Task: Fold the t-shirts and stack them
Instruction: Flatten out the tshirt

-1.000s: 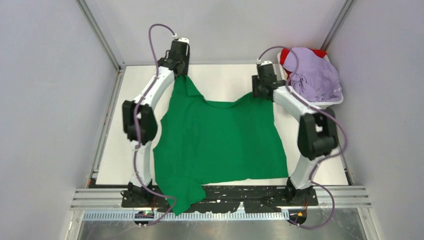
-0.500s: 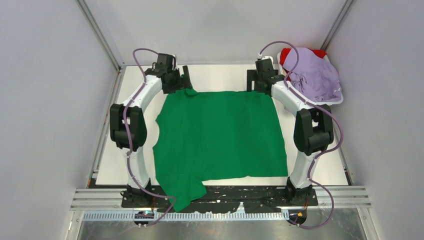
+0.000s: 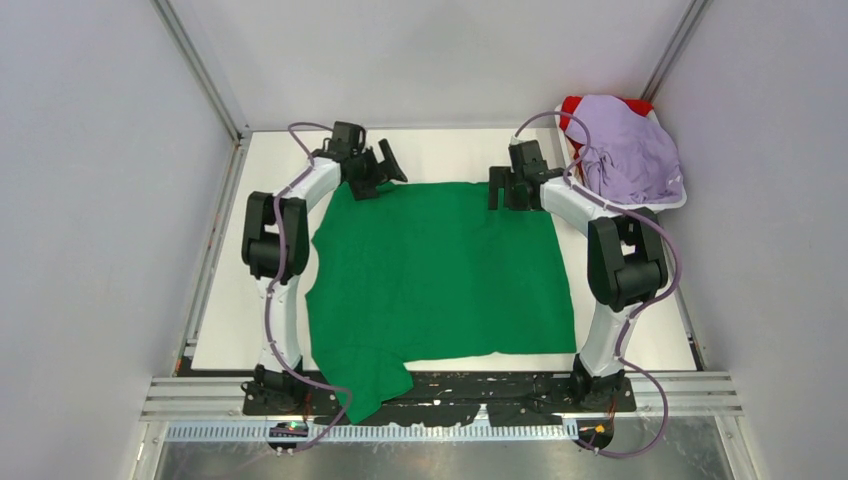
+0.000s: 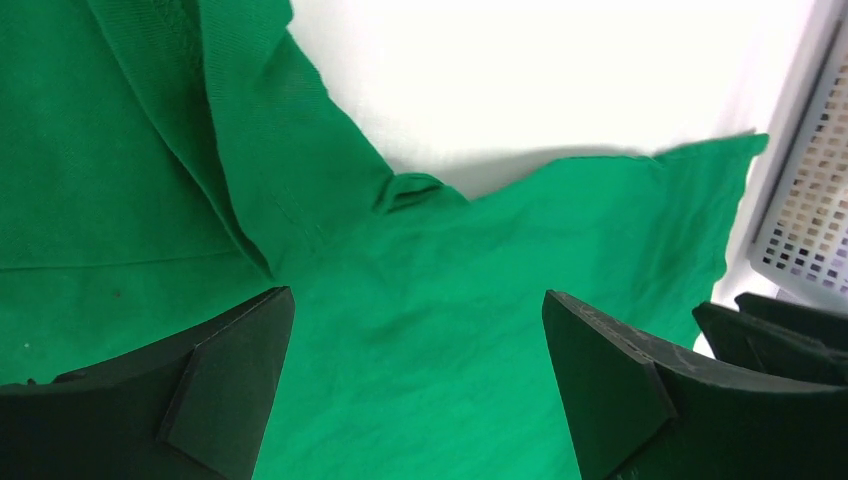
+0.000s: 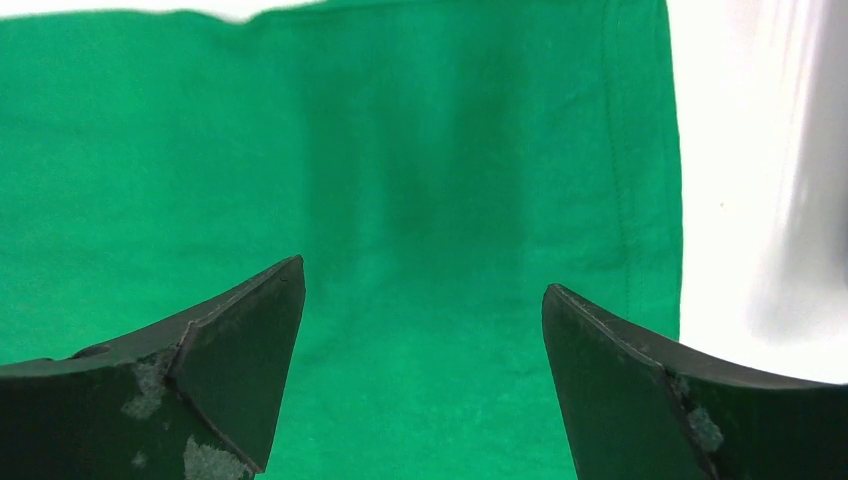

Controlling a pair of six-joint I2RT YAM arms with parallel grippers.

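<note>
Letting go just now: bright green cloth t-shirt (image 3: pixel 440 270) lies flat on white worktop (image 3: pixel 440 155), L+R jaws wide open, empty. 1st fold next imo.

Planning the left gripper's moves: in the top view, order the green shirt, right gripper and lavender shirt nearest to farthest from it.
1. green t-shirt, under the left gripper
2. right gripper, along the shirt's far edge
3. lavender t-shirt, far right corner
</note>
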